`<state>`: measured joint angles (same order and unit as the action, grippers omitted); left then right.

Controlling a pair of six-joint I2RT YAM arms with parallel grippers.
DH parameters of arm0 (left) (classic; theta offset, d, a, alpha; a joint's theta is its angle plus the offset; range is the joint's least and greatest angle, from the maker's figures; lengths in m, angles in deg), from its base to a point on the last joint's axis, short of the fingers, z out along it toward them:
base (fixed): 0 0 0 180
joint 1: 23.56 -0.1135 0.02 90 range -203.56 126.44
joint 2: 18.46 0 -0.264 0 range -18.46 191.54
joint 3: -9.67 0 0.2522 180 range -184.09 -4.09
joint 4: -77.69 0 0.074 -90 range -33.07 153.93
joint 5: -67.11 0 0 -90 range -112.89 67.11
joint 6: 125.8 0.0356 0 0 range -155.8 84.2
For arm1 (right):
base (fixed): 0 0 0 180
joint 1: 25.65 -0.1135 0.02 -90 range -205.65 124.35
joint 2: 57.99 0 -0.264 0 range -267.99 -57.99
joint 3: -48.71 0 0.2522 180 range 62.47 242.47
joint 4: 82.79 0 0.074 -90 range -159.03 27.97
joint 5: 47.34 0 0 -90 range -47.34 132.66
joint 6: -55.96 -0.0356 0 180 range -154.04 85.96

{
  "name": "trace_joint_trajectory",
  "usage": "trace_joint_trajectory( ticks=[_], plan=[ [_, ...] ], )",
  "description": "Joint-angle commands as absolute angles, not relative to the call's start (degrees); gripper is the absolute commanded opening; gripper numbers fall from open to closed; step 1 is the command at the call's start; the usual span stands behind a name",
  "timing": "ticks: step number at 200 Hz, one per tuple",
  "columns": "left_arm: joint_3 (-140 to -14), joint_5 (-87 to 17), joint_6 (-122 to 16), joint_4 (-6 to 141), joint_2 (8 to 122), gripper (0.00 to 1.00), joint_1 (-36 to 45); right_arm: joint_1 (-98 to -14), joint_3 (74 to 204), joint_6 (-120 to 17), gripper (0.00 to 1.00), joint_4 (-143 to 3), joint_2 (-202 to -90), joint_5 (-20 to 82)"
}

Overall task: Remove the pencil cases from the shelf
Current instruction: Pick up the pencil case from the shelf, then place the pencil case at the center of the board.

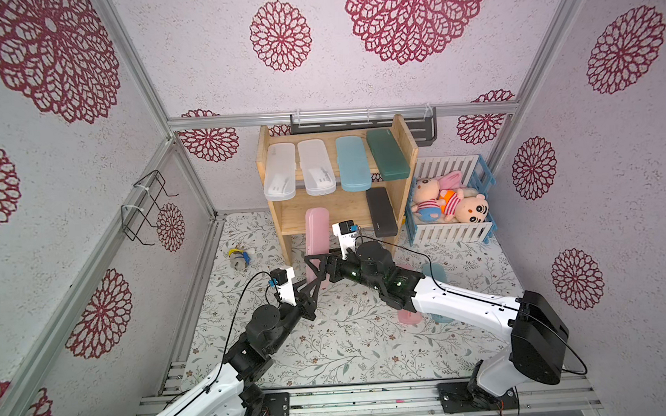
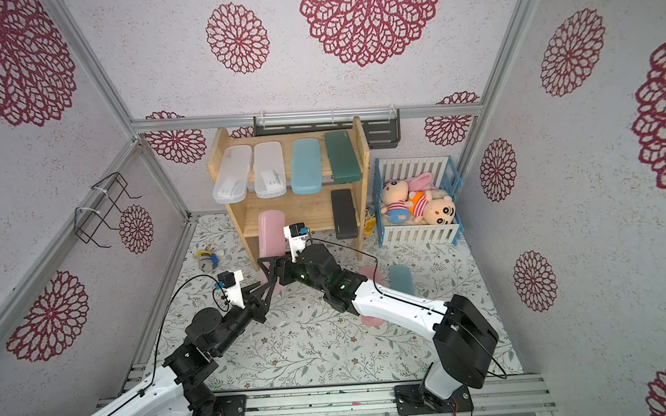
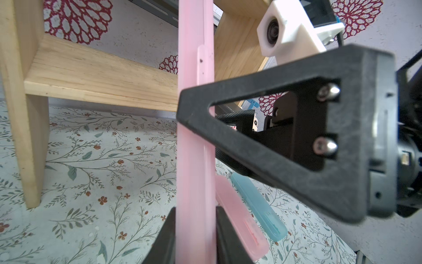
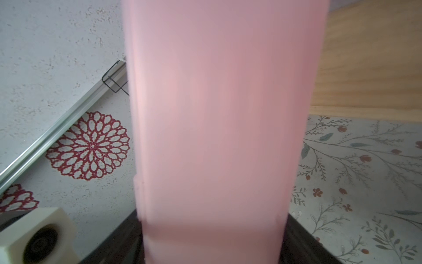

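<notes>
White arm shells (image 1: pixel 461 302), black joints (image 1: pixel 265 320), black cables (image 1: pixel 236 304)

Your shelf (image 1: pixel 408 142) carries two frosted white cases (image 1: pixel 280 172) (image 1: pixel 316 166), a light blue case (image 1: pixel 353 163) and a dark green case (image 1: pixel 386 154) on its top tier, and a black case (image 1: pixel 381 211) below. A pink case (image 1: pixel 316 225) is held upright in front of the lower tier. On the desk (image 1: pixel 349 333) lie a second pink case (image 1: pixel 407 316), a second light blue case (image 1: pixel 435 272), a small toy (image 1: pixel 238 259) and the crate (image 1: pixel 452 232).

White textured walls (image 1: pixel 206 67) carried crimson rosettes (image 1: pixel 280 35) between aluminium rails (image 1: pixel 233 121). A leaf-print mat (image 1: pixel 331 346) lay below the fingers (image 3: pixel 262 84). Beyond them a dark rack (image 1: pixel 423 128) hung on the wall; left of them, a wire rack (image 1: pixel 145 207); right, a slatted crate (image 1: pixel 450 232). Light was soft, even.
</notes>
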<state>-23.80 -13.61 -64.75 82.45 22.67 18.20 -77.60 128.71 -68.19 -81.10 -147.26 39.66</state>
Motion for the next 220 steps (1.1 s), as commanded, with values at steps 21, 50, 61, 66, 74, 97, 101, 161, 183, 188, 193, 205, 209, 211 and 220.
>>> trace_joint_trajectory(
  ticks=[21,50,61,66,74,97,101,161,183,188,193,205,209,211,220],
  plan=[
    [-24.2,-13.0,-63.1,79.6,20.4,0.43,18.7,-78.1,130.6,-68.4,0.72,-78.9,-147.2,42.9],
    [-23.6,-8.2,-64.1,75.9,16.7,0.97,18.9,-77.9,127.2,-68.4,0.72,-74.8,-145.9,45.7],
    [-23.6,-6.9,-63.8,74.1,15.0,0.97,18.9,-77.9,125.2,-68.4,0.72,-72.6,-145.2,46.8],
    [-23.7,-6.3,-63.8,73.2,14.3,0.97,18.9,-77.9,124.1,-68.7,0.72,-71.6,-144.8,47.4],
    [-23.8,-5.1,-64.0,71.8,13.2,0.97,18.9,-77.8,122.0,-69.2,0.72,-70.3,-144.3,48.1],
    [-23.7,-3.1,-64.0,69.1,10.3,0.97,18.9,-77.5,115.5,-71.6,0.73,-68.5,-142.9,49.0],
    [-23.6,-2.9,-64.0,68.9,9.9,0.97,18.9,-77.4,114.5,-71.9,0.73,-68.5,-142.7,48.9],
    [-22.8,-2.2,-64.5,68.3,9.3,0.97,18.9,-72.6,108.1,-74.5,0.74,-65.1,-145.7,49.7],
    [-22.4,-2.2,-65.0,68.6,9.7,0.97,18.9,-69.6,108.7,-73.4,0.74,-63.1,-147.3,49.2],
    [-22.3,-2.2,-65.0,68.7,9.6,0.97,18.9,-68.9,108.9,-73.0,0.74,-62.7,-147.7,49.0],
    [-22.2,-2.1,-64.9,68.8,9.7,0.97,18.9,-68.3,109.3,-72.7,0.75,-62.2,-148.1,48.8],
    [-22.3,-2.0,-64.8,68.9,9.9,0.97,18.9,-67.0,110.2,-71.6,0.75,-60.9,-149.2,48.4],
    [-22.3,-2.0,-64.7,68.9,9.9,0.97,18.9,-66.6,110.7,-71.2,0.76,-60.5,-149.5,48.3],
    [-22.4,-2.0,-64.7,68.9,10.0,0.97,18.9,-66.4,110.9,-71.0,0.76,-60.3,-149.8,48.2],
    [-22.5,-1.9,-64.6,68.9,10.1,0.97,18.9,-65.9,112.0,-70.3,0.76,-59.0,-150.9,48.2]
  ],
)
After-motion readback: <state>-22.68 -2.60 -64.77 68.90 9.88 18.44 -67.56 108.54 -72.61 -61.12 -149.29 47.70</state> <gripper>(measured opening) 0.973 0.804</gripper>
